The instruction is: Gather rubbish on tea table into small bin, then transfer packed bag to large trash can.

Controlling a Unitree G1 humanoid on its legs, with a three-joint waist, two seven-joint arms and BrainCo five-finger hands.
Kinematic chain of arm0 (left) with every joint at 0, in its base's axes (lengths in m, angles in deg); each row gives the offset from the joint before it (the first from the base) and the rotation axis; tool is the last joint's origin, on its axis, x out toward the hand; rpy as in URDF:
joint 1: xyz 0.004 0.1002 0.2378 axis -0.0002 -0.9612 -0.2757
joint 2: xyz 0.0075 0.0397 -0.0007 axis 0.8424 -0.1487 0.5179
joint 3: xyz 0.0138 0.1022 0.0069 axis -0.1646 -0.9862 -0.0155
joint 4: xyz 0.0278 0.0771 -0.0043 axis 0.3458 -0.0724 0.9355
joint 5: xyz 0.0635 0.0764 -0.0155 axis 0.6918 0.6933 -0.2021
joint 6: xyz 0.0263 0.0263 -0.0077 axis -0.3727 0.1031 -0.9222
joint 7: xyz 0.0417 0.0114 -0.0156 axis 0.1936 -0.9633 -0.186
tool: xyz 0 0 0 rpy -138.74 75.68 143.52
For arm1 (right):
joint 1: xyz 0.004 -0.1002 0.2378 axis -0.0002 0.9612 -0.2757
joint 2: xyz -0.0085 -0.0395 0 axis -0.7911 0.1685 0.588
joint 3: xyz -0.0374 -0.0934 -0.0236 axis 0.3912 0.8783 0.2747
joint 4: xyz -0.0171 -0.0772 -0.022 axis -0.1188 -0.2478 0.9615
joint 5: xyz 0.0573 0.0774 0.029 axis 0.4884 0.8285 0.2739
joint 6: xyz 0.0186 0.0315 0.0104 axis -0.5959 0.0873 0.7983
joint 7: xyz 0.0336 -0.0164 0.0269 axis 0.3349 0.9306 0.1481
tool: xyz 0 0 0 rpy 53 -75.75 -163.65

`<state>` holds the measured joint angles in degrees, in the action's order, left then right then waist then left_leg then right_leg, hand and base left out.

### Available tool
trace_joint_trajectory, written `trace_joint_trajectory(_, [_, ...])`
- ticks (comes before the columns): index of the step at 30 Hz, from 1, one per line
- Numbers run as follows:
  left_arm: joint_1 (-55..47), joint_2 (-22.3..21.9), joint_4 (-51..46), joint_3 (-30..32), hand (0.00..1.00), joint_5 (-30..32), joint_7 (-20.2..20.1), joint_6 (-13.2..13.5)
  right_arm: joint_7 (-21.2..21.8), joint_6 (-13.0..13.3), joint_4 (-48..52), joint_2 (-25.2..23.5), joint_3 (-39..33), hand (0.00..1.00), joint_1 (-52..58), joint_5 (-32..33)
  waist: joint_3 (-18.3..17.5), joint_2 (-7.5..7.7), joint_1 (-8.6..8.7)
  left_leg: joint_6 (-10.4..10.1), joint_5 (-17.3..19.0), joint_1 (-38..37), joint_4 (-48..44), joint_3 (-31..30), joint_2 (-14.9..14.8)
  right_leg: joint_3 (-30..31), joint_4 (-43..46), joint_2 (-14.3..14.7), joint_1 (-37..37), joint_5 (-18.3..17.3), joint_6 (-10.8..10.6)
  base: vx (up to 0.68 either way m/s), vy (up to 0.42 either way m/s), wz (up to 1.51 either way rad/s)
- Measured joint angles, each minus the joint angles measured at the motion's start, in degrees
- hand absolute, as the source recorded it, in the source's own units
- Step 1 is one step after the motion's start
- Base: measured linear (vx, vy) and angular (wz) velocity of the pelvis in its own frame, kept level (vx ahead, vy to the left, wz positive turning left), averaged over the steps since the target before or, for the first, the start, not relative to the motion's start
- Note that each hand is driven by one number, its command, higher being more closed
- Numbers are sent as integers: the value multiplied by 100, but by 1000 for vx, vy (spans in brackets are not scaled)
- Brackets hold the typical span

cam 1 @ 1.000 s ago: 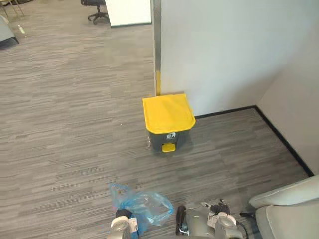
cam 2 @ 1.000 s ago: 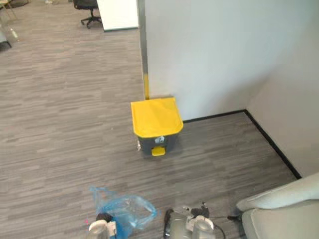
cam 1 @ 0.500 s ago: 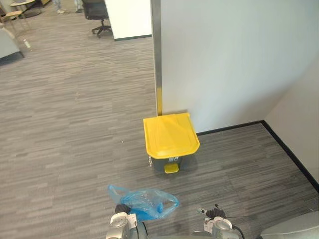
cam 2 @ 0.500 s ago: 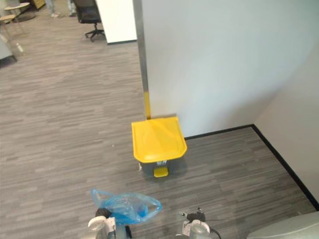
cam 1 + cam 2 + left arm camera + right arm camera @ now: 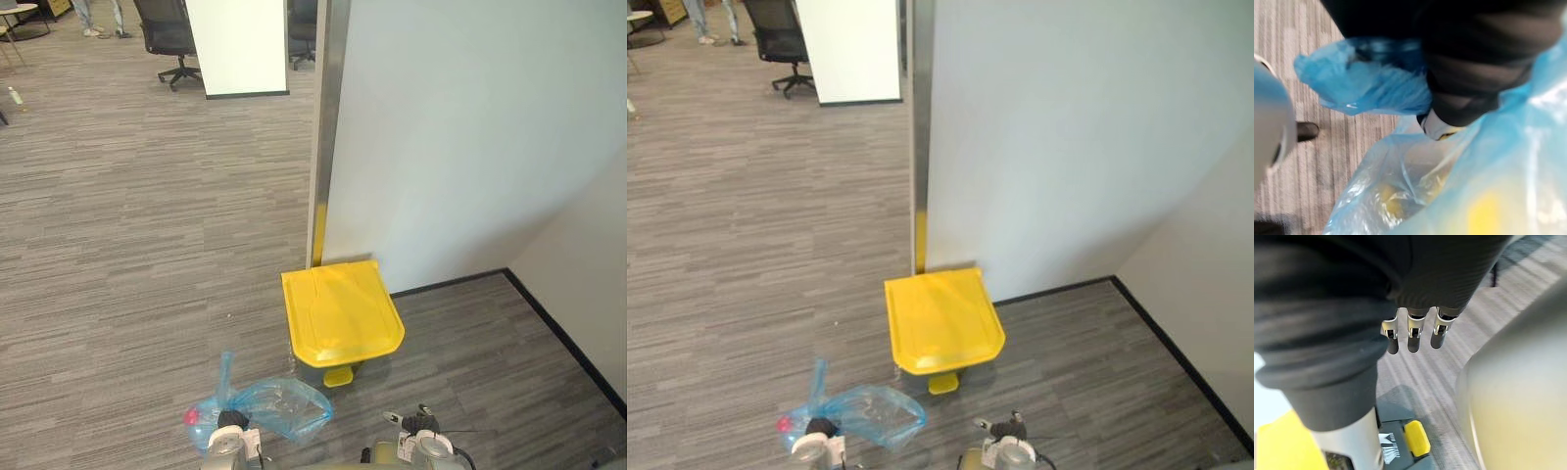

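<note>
A grey large trash can with a shut yellow lid (image 5: pixel 341 313) and a yellow foot pedal (image 5: pixel 1417 438) stands on the floor against a white wall. The translucent blue bag (image 5: pixel 266 412) with rubbish inside hangs just left of the can. My left hand (image 5: pixel 228 447) is shut on the bag's bunched top. In the left wrist view the blue plastic (image 5: pixel 1366 78) wraps round the hand's dark cover. My right hand (image 5: pixel 1413 335) hangs above the floor close to the can's pedal side, fingers straight and holding nothing.
A metal pillar (image 5: pixel 328 127) with a yellow strip at its foot stands right behind the can. The white wall meets a second wall at the right, with black skirting (image 5: pixel 563 338) along the floor. Far back are an office chair (image 5: pixel 167 34) and a person's legs (image 5: pixel 93 15).
The whole picture has shifted as the camera moved: the can shows lower and closer, and the grey seat at the lower right has left the picture. The bag stays in my left hand.
</note>
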<state>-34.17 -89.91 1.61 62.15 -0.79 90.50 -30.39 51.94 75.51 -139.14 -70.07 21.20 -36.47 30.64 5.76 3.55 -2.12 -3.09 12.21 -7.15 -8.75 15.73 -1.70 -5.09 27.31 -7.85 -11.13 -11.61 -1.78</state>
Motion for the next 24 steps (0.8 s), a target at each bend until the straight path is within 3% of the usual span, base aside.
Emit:
trace_joint_trajectory(2, [-4, -200, 68, 51, 100, 45, -4, -16, -13, -2, -51, 170, -200, 0, -23, -4, -76, -391, -13, -77, -23, -3, 31, -226, -234, -208, -391, 207, 227, 91, 112, 325, -86, 19])
trace_joint_trajectory(5, [-44, -204, 168, 48, 100, 53, -18, -14, -14, -9, -78, 205, -269, 0, -5, -2, -114, -550, -11, -152, -73, -321, 224, -339, -444, -306, -925, 470, 759, 122, 164, 335, -118, -1])
trace_joint_trajectory(10, [-32, -199, 201, 16, 100, 58, -25, -14, -14, -5, -186, 208, -325, 0, 40, 1, -179, -479, 17, -161, -84, -333, 68, -535, -451, -394, -1404, 493, 1132, 216, 124, 158, -17, 9])
trace_joint_trajectory(12, [-14, -195, 201, -9, 100, 60, -25, -15, -16, -3, -183, 205, -325, 0, 79, 8, -213, -429, 19, -165, -87, -66, -407, -526, -410, -401, -1571, 408, 1190, 365, 108, 96, 68, 14])
trace_joint_trajectory(13, [1, -165, 190, -12, 100, 98, -32, -13, -19, -5, -182, 162, -357, 0, 85, 15, -130, -287, 13, -192, -80, 329, -1192, -501, -357, -438, -1730, 176, 1362, 456, 89, 74, 103, 26])
trace_joint_trajectory(14, [10, -163, 167, -29, 100, 114, -46, -3, -19, -4, -172, 143, -426, 0, 119, 20, -129, -257, 16, -51, 2, 391, -1028, -148, -407, -464, -1781, 69, 1452, 484, 39, 76, 105, 43])
trace_joint_trajectory(15, [7, -160, 148, -56, 100, 115, -59, -4, -23, 4, -156, 188, -476, 0, 120, 21, -166, -382, 104, -33, -248, 424, -626, 109, -550, -581, -1742, 121, 1461, 501, 14, 58, 83, 41])
trace_joint_trajectory(16, [2, -153, 125, -71, 100, 133, -68, -4, -22, -13, -190, 212, -509, 0, 118, 23, -173, -408, 148, -58, -224, 378, -627, 200, -511, -598, -1708, 99, 1474, 482, -25, 59, 83, 36])
trace_joint_trajectory(19, [-104, 16, 66, -67, 100, 158, -128, -12, -14, -4, -168, 126, -573, 0, 104, 26, -170, -273, 139, -58, -225, 371, -564, 260, -419, -581, -1704, -10, 1426, 553, -134, 53, 113, 10])
trace_joint_trajectory(24, [-110, 71, 121, -99, 100, 163, -123, -11, -13, -5, -169, 98, -699, 0, 85, 24, -158, -254, 146, -44, -242, 188, 23, 275, -355, -550, -1670, -5, 1302, 577, -154, 2, 70, 2])
